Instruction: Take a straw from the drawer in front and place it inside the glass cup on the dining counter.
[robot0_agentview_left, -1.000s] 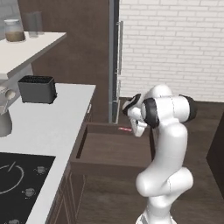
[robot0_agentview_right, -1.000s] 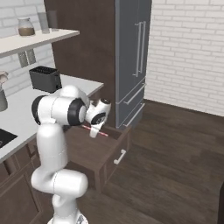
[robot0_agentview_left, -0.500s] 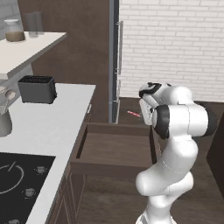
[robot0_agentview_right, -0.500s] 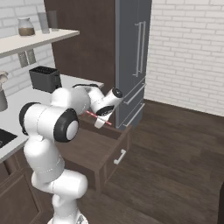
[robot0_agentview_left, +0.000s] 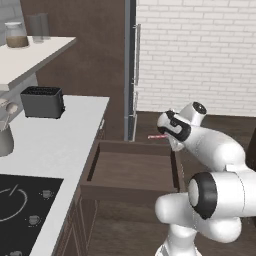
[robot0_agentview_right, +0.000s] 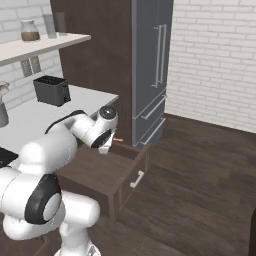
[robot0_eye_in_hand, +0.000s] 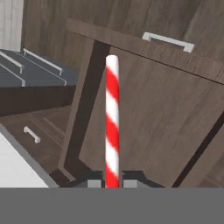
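Note:
My gripper (robot0_agentview_left: 166, 137) (robot0_agentview_right: 110, 142) hangs over the far right corner of the open drawer (robot0_agentview_left: 131, 170) (robot0_agentview_right: 131, 176) and is shut on the straw (robot0_agentview_left: 156, 136) (robot0_agentview_right: 118, 140). The straw is striped red and white. It sticks out level from the hand, well above the drawer floor. In the hand view the straw (robot0_eye_in_hand: 112, 127) runs straight up from between the gripper's (robot0_eye_in_hand: 112, 183) closed tips, with the dark brown drawer (robot0_eye_in_hand: 166, 109) and its pale handle behind it. The glass cup and the dining counter are out of view.
A white worktop (robot0_agentview_left: 55, 145) with a black toaster (robot0_agentview_left: 42, 101) and a black hob (robot0_agentview_left: 20, 205) lies left of the drawer. The grey fridge (robot0_agentview_right: 152, 65) stands just beyond it. A shelf (robot0_agentview_left: 30, 52) above carries a jar. Dark wood floor spreads to the right.
The arm's shoulder and elbow have swung round to the right. The hand has stayed over the drawer's far right corner, still shut on the straw, which sits slightly higher than a second ago.

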